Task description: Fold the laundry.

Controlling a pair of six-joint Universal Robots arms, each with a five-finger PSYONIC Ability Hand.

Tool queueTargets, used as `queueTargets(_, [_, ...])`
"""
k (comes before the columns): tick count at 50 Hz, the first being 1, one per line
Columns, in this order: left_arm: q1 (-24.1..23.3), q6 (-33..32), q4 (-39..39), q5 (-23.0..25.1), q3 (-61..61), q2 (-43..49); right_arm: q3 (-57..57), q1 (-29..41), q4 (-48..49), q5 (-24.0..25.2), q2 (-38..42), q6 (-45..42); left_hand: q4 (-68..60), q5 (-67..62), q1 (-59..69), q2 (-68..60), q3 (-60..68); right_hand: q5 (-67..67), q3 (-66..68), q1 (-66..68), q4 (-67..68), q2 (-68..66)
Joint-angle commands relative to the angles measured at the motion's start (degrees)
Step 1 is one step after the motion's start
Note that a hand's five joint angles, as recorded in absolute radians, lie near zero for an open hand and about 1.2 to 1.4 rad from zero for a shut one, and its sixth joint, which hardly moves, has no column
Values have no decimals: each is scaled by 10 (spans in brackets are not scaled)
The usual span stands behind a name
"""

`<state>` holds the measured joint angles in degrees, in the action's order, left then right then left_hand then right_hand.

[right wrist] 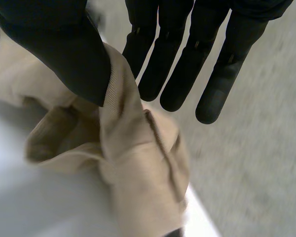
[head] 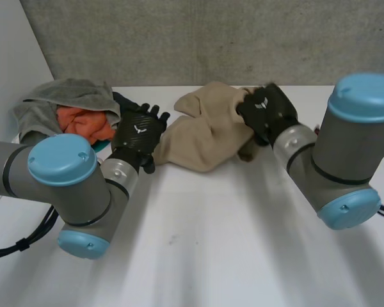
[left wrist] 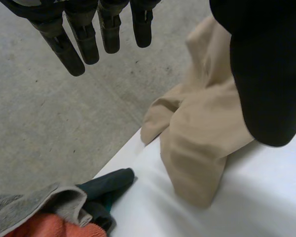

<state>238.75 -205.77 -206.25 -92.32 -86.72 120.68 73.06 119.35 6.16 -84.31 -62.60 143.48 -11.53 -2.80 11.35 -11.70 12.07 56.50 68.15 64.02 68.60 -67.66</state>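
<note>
Head view: laundry pile (head: 67,105) near beige cloth (head: 201,137)

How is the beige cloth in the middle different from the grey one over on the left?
The beige cloth lies alone on the white table; the grey cloth tops a pile, over an orange cloth. The right robot hand pinches the beige cloth's edge; no robot hand holds the grey cloth. Both are crumpled, not folded.
</note>
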Motion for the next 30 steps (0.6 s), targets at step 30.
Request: queueTargets(30, [27, 128, 190, -30, 49, -255, -27, 87, -121, -37, -241, 37, -685, -672, 686, -683, 679, 135, 118, 160, 114, -123])
